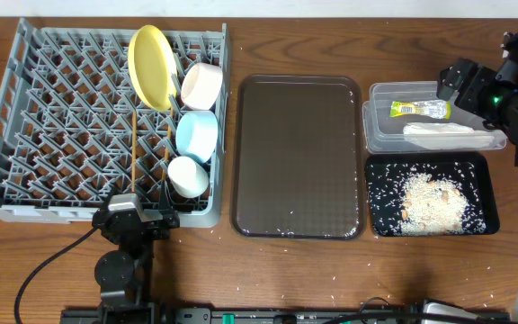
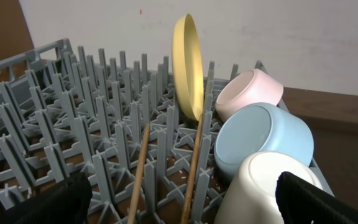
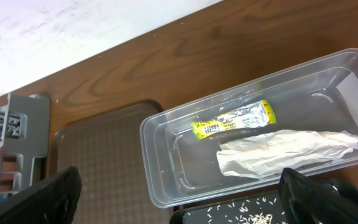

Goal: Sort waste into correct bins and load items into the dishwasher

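In the left wrist view the chopsticks [image 2: 141, 168] are running off the bottom edge, and the white cup [image 2: 260, 186] is getting cropped there too. In the right wrist view the clear tub [image 3: 154, 162] is losing its right end to the frame, and the black tray [image 3: 194, 216] is showing only a sliver.

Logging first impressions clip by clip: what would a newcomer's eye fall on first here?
The big grey dish rack on the left draws the eye, with a yellow plate standing on edge among its pegs. On the right, a black tray is strewn with rice, and the clear tub behind it holds a green-and-yellow wrapper and a napkin.
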`<state>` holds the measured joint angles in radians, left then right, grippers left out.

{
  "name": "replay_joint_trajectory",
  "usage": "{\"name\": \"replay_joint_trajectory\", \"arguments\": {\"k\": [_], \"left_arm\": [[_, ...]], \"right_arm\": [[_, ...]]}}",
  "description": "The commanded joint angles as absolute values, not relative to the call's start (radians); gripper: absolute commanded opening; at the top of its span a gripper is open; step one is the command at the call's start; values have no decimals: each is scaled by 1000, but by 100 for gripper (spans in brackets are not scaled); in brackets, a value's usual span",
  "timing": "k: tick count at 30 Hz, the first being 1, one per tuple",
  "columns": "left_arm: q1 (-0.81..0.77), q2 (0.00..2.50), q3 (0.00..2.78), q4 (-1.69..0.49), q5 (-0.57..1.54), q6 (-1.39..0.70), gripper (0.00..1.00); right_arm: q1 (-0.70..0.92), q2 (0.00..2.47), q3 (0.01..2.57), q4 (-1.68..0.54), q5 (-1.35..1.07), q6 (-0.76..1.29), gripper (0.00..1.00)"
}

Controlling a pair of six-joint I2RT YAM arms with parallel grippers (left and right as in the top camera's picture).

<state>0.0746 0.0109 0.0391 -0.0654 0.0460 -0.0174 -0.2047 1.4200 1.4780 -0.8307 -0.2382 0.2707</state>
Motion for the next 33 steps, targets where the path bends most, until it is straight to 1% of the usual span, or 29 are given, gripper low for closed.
{"name": "replay_joint_trajectory", "arguments": {"k": [1,20,26,30,33], "left_arm": [[80,6,8,-73,40,4,94],[80,6,8,-73,40,4,95],[80,6,8,-73,40,4,95],[80,6,8,-73,40,4,95],[80,6,8,-73,40,4,95]], "right_arm": [[-207,1421,1489,-831,-243,276,99],[-207,1421,1489,-848,-239,275,99],[-185,1401,1469,-868,-209,173,99],[-112,1309,1368,-749,-205,14,99],[-49,1194,1221,-591,-186,-66,99]]}}
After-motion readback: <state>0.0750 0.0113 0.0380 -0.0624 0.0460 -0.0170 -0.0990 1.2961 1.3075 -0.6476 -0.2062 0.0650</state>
